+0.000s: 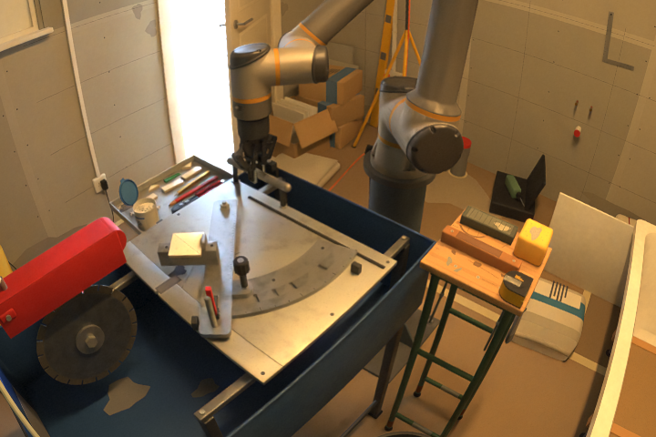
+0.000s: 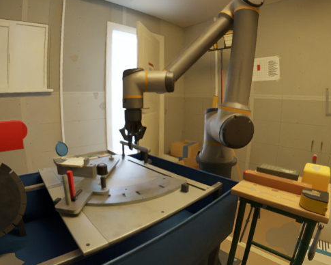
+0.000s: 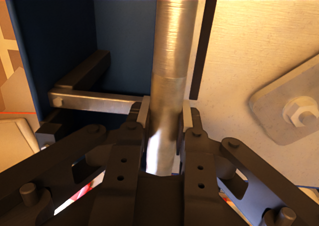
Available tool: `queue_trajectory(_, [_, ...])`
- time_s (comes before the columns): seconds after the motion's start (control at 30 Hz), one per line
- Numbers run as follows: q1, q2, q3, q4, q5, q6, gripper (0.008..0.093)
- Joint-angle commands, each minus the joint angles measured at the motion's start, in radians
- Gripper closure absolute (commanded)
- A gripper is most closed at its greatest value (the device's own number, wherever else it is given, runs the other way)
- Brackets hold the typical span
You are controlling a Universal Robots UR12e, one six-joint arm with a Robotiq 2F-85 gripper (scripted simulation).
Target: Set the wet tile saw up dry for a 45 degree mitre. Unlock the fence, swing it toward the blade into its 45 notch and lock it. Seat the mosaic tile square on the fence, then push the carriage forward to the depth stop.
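My gripper [image 1: 256, 166] [image 2: 134, 140] [image 3: 164, 117] stands at the far end of the saw's carriage, and its two finger pads clamp the round steel carriage handle bar [image 1: 265, 175] [image 2: 136, 146] [image 3: 168, 80] from either side. The grey carriage table [image 1: 267, 257] [image 2: 125, 194] sits in the blue tray. On it the fence [image 1: 220, 268] [image 2: 80, 187] is angled toward the blade, with a red lock lever [image 1: 211, 301] [image 2: 70, 184] and a black knob [image 1: 241, 266] [image 2: 102, 169]. The pale mosaic tile [image 1: 185, 244] [image 2: 72, 162] rests on the fence's block. The saw blade [image 1: 85, 335] [image 2: 3, 200] sits under a red guard [image 1: 55, 273].
Behind the saw are an open doorway, cardboard boxes [image 1: 324, 108] and the arm's base [image 1: 401, 175]. A tray of hand tools [image 1: 174, 188] borders the carriage's far left corner. To the right stands a wooden stool [image 1: 484, 263] [image 2: 282, 194] carrying a yellow block, a tape measure and bars.
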Motion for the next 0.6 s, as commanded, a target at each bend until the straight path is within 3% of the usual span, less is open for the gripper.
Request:
queue_trajectory(0.0, [0.001,0.001,-0.002,-0.002,0.001,0.001,0.0934])
queue_trajectory(0.57, [0.013,0.017,-0.015,-0.005,0.001,0.013,0.0934])
